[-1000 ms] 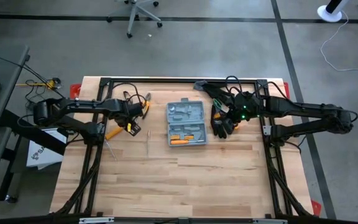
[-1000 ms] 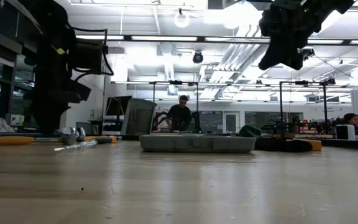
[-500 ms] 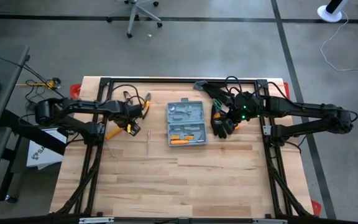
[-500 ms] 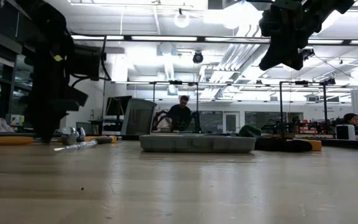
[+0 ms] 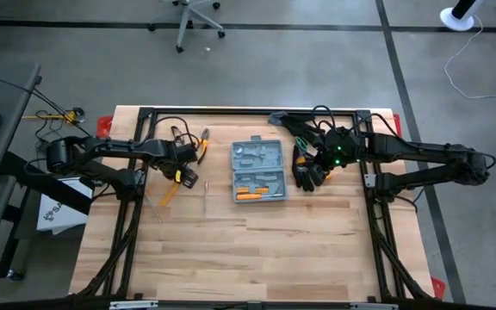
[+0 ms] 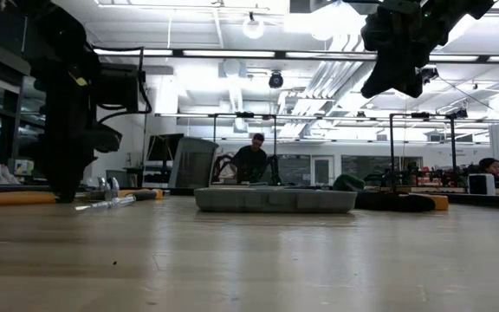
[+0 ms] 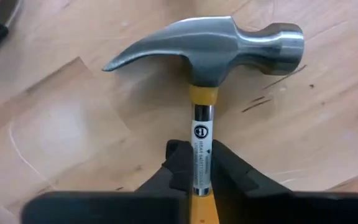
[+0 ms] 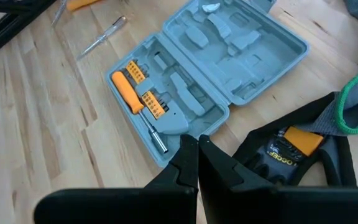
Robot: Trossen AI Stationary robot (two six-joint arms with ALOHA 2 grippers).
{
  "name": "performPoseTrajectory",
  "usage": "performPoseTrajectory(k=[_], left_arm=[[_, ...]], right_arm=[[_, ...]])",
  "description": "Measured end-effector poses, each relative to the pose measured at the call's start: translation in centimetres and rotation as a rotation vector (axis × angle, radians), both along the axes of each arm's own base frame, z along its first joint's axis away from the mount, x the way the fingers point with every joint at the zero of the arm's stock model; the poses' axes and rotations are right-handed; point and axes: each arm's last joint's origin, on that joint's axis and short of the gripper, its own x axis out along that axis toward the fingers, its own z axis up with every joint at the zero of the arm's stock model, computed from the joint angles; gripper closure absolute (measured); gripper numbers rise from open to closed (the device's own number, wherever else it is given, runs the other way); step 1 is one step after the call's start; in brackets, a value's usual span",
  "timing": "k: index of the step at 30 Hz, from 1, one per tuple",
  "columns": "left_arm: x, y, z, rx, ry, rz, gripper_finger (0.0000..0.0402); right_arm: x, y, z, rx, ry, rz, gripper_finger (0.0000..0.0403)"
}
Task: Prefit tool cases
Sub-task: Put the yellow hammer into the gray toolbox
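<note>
The tool case [image 5: 258,170], flat and grey-blue, lies open on the table's middle with an orange screwdriver in it; the right wrist view shows it too [image 8: 229,56]. A claw hammer [image 7: 210,43] with a steel head and yellow handle [image 5: 170,193] lies on the table left of the case. My left gripper [image 5: 182,175] points down over the hammer and is shut on it [image 7: 201,177]. My right gripper [image 8: 197,149] hangs shut above the black-and-grey gloves [image 5: 308,170] right of the case, touching nothing. My left gripper pinches the hammer's thin labelled shaft [image 7: 202,146] between its two fingers, just below the yellow collar under the head. The fingers come from above, pointing down, and lie across the shaft. The hammer lies flat on the table, head and handle both down.
A slim screwdriver [image 5: 202,188] lies between hammer and case. Orange-handled pliers [image 5: 201,142] lie at the far left of the case. The gloves [image 8: 291,149] lie just right of the case. The near half of the table [image 5: 248,250] is bare wood.
My left gripper has come down onto the hammer, rolled a little and shut on its shaft. The hammer has turned on the table: its yellow handle's free end has swung toward the near edge. My right arm has kept still.
</note>
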Motion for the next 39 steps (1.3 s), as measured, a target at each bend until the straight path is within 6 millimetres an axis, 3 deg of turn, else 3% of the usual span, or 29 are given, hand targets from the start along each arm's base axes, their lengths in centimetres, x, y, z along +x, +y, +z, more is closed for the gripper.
performPoseTrajectory(k=[7, 17, 29, 33, 39], left_arm=[[0.3, 0.0, 1.2, 0.012, -0.077, 0.016, 0.0385], [2.8, 0.6, 7.2, 0.116, -0.470, -0.001, 0.0387], [6.7, -0.2, 7.7, -0.174, -0.843, -0.163, 0.0387], [7.6, -1.3, 6.3, -0.315, -0.810, -0.235, 0.0388], [8.5, -2.4, 4.7, -0.386, -0.753, -0.279, 0.0388]], right_arm=[[0.0, 0.0, 0.0, 0.000, 0.000, 0.001, 0.0403], [0.0, 0.0, 0.0, -0.022, 0.004, 0.011, 0.0403], [0.0, -0.1, 0.0, -0.042, 0.008, 0.007, 0.0403], [0.0, -0.1, 0.0, -0.041, 0.012, 0.007, 0.0403], [-0.3, 0.0, -0.3, -0.026, 0.046, 0.007, 0.0403]])
